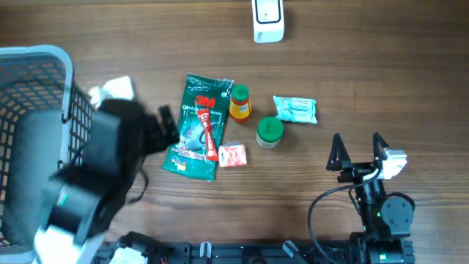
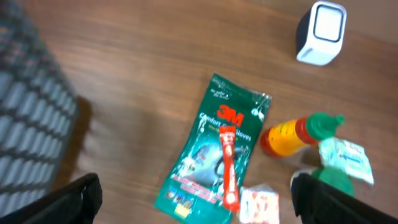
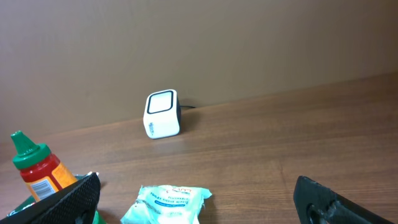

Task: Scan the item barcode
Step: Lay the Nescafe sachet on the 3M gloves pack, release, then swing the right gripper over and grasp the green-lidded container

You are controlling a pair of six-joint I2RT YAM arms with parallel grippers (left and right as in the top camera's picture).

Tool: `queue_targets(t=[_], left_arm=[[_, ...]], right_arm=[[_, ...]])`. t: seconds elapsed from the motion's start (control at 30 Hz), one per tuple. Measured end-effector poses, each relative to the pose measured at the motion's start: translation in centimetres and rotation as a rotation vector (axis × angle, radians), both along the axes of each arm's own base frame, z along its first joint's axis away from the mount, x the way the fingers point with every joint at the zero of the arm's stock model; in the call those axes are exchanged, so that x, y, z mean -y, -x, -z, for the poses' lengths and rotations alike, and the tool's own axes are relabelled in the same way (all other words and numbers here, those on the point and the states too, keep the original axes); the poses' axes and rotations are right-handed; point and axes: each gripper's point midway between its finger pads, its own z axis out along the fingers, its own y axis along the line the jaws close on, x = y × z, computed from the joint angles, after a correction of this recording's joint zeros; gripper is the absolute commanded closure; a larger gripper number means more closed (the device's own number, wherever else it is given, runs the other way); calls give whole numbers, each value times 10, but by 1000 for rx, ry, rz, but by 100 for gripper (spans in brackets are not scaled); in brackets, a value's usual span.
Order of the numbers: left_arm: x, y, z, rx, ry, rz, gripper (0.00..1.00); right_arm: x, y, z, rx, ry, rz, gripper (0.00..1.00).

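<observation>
Both grippers spread wide, empty: left gripper (image 2: 196,199) above, right gripper (image 1: 357,143) aside.
Flat on the wooden surface (image 1: 381,66): green 3M plastic glove packet (image 1: 196,125), likely light, floppy, slick; pinch its edge.

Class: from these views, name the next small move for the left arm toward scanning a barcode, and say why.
Probably lower the open left gripper onto the green glove pack: it holds nothing, the pack lies closest to it, and nothing is at the scanner yet.
</observation>
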Motion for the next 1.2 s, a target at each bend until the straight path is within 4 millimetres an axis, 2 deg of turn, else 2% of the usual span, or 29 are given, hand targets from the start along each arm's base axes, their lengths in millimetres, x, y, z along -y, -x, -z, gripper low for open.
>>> queue_targets(t=[0.03, 0.07, 0.13, 0.23, 0.83, 0.93, 1.03, 1.1, 1.17, 1.2], left_arm=[[-6, 15, -8, 23, -1, 4, 0], [-17, 42, -5, -13, -24, 8, 0], [-30, 75, -3, -37, -38, 12, 0], [-35, 88, -2, -38, -43, 13, 0], [-36, 90, -3, -34, -42, 13, 0], [-36, 90, -3, -34, -42, 13, 0], [-36, 90, -3, -34, -42, 13, 0], [-36, 90, -3, -34, -42, 13, 0], [-36, 90, -3, -33, -42, 13, 0], [-36, 90, -3, -35, -43, 13, 0]], right_arm=[[0, 0, 0, 0, 0, 0, 0], [0, 0, 0, 0, 0, 0, 0], [0, 0, 0, 0, 0, 0, 0], [0, 0, 0, 0, 0, 0, 0], [2, 0, -3, 8, -37, 9, 0], [0, 1, -23, 83, -88, -6, 0], [-18, 5, -34, 114, -116, -116, 0], [-23, 8, -45, 96, -135, -143, 0], [-27, 11, -70, 54, -141, -163, 0], [-29, 9, -93, 29, -139, -176, 0]])
